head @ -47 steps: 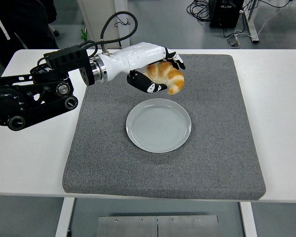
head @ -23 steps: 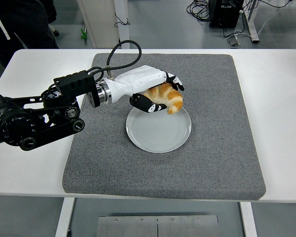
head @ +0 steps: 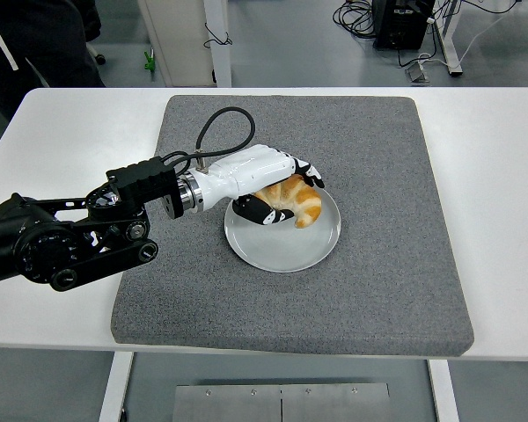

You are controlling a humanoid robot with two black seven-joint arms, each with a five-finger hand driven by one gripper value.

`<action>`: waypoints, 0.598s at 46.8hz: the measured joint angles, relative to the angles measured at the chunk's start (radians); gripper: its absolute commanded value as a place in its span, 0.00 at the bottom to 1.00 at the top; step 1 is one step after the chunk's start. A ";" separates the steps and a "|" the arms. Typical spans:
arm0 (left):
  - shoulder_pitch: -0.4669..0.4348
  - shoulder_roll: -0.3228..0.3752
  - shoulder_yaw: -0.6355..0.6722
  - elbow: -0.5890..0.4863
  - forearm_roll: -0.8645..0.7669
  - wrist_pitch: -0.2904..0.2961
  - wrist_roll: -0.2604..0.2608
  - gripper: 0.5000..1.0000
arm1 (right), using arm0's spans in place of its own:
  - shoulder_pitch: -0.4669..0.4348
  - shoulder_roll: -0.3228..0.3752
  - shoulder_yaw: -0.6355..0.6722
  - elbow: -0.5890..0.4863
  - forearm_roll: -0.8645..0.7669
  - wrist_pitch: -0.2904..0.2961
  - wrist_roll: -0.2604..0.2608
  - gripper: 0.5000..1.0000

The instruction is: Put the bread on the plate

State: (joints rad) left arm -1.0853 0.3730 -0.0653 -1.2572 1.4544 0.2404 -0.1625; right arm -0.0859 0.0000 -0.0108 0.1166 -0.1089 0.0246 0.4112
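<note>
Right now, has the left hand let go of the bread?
No, the left hand has its fingers curled around the bread, which is over the plate.

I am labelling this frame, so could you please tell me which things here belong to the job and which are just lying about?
Part of the job:
- croissant, held in the left hand
- grey plate, directly under the croissant

Just lying about:
- grey mat under the plate
- white table
- cables on the floor behind
</note>
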 measured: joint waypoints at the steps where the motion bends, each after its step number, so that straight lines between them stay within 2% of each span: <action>1: 0.001 0.000 0.000 0.002 0.000 0.001 0.000 0.32 | 0.000 0.000 0.000 0.000 0.000 0.000 0.000 1.00; 9: 0.028 -0.020 0.003 0.039 0.000 0.003 -0.007 0.32 | 0.000 0.000 0.000 0.000 0.000 0.000 0.000 1.00; 17: 0.053 -0.082 0.004 0.131 0.000 0.015 -0.015 0.32 | 0.000 0.000 0.000 0.000 0.000 0.000 0.000 1.00; 28: 0.064 -0.088 0.004 0.137 0.001 0.016 -0.015 0.32 | 0.000 0.000 0.000 0.000 0.000 0.000 0.000 1.00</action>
State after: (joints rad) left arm -1.0215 0.2854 -0.0612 -1.1205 1.4557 0.2563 -0.1779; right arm -0.0858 0.0000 -0.0108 0.1166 -0.1089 0.0246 0.4112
